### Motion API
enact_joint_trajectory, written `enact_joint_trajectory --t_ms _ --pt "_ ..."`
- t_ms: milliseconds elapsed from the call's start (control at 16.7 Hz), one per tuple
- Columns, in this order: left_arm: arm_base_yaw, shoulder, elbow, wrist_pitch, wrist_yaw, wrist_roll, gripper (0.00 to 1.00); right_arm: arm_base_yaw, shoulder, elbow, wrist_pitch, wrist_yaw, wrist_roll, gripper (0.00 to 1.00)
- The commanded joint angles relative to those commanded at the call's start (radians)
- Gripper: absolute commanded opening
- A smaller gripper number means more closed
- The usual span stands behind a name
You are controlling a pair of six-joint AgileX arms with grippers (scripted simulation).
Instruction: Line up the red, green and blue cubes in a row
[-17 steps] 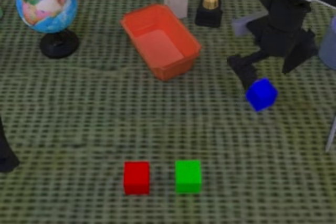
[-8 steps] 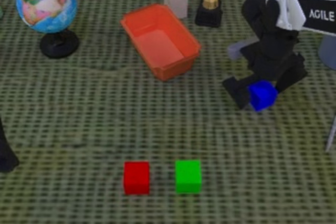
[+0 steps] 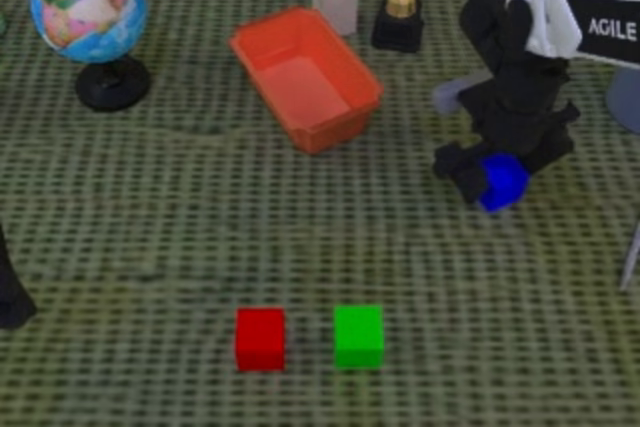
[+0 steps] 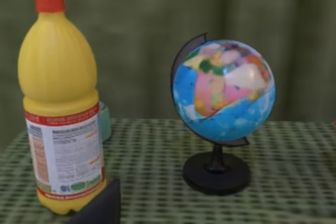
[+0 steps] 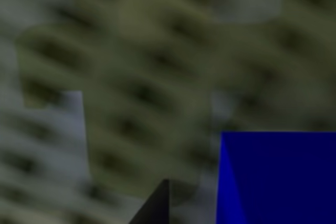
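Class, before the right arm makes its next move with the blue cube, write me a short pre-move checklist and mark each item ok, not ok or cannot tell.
1. Right gripper is over the blue cube: ok.
2. Fingers firmly closed on the blue cube: cannot tell.
3. Red cube and green cube sit side by side near the front edge: ok.
4. Free spot to the right of the green cube: ok.
5. Orange tray stands clear of the path to the row: ok.
6. Left arm parked at the table's left edge: ok.
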Motion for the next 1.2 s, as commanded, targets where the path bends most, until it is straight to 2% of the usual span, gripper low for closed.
enact_joint_trajectory --t_ms 360,960,1200 --pt "0.0 0.0 0.0 0.0 0.0 0.0 1.0 0.0 0.0 0.0 0.0 0.0 0.0 0.02" --pt "0.0 0.0 0.0 0.0 0.0 0.0 1.0 -0.002 -0.01 0.005 -0.006 0.0 0.001 0.0" --pt "0.0 0.0 0.0 0.0 0.0 0.0 1.0 0.0 -0.042 0.081 -0.124 -0.001 0.003 0.0"
